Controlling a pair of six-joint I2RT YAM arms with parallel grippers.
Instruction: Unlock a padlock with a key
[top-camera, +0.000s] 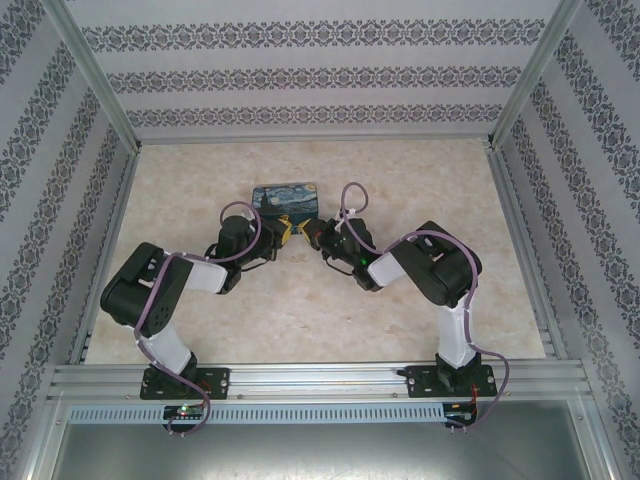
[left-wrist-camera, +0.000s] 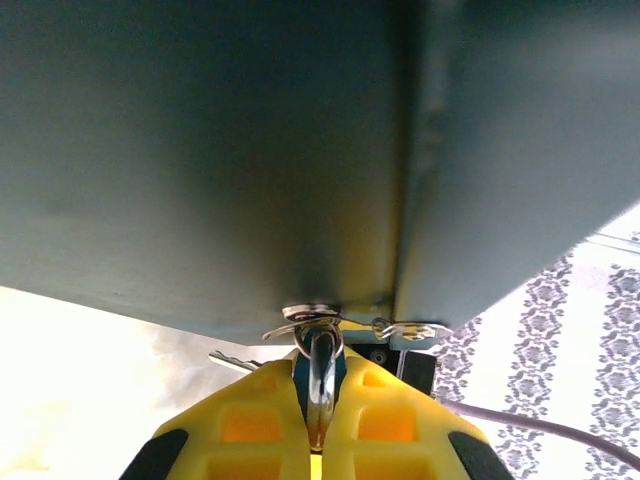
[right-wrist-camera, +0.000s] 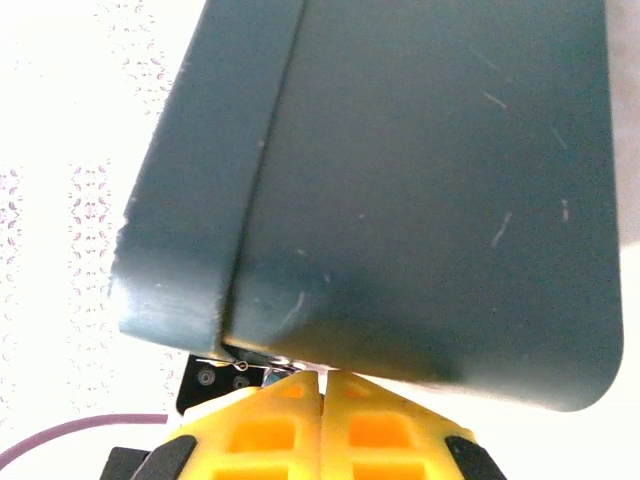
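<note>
In the left wrist view my left gripper (left-wrist-camera: 321, 362) is shut on the tiny padlock (left-wrist-camera: 322, 395). Its teal body sits pinched between the yellow fingers, and its metal shackle is at the box's front side. A wire ring (left-wrist-camera: 311, 326) hangs at the shackle. A slim toothed key (left-wrist-camera: 235, 360) sticks out to the left of it, free of any finger. My right gripper (right-wrist-camera: 322, 376) is shut just by the box edge. Small metal bits (right-wrist-camera: 266, 374) lie at its left tip; what it pinches is hidden. From above, both grippers (top-camera: 286, 232) (top-camera: 313, 236) meet tip to tip.
The dark-blue painted box (top-camera: 285, 200) lies just beyond both grippers, and its plain dark front side looms close to the fingers. The marble-look table (top-camera: 300, 320) runs to patterned walls on three sides. Purple cables (top-camera: 350, 200) loop over the arms.
</note>
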